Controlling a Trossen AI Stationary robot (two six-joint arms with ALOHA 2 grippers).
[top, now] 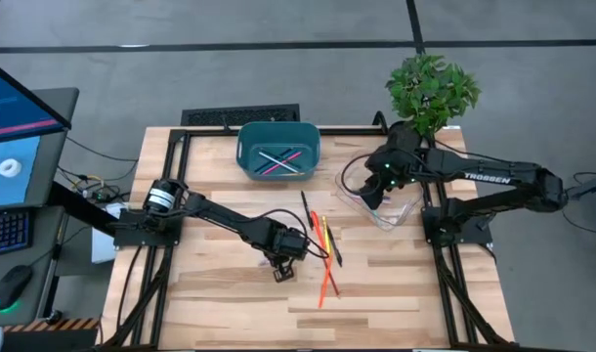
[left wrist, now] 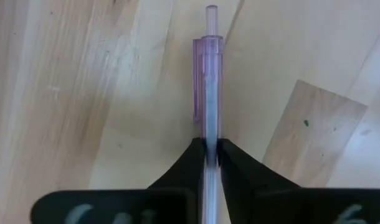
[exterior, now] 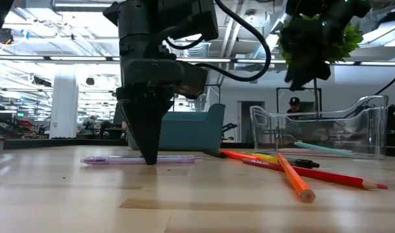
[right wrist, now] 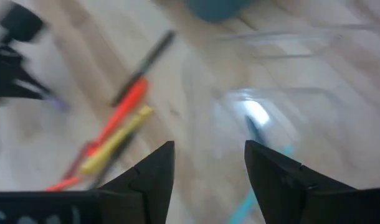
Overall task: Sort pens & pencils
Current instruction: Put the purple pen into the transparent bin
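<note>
Left arm stretched low across the worktop, left hand [left wrist: 210, 163] pointed straight down, fingertips [exterior: 149, 157] at the surface, pinched shut on a purple pen [left wrist: 209, 81]. Right arm bent at the far right, right hand [right wrist: 209, 165] raised, fingers apparently parted, empty.

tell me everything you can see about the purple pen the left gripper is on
The purple pen is a slim click pen with a see-through, pale lilac plastic barrel, a clip along one side and a push button at the end. It lies flat on the wooden table, apart from the pile of red, orange and yellow sticks. The left gripper stands straight down over it, its dark fingers closed on the barrel about midway. The pen is not yet lifted; nothing else touches it.
</note>
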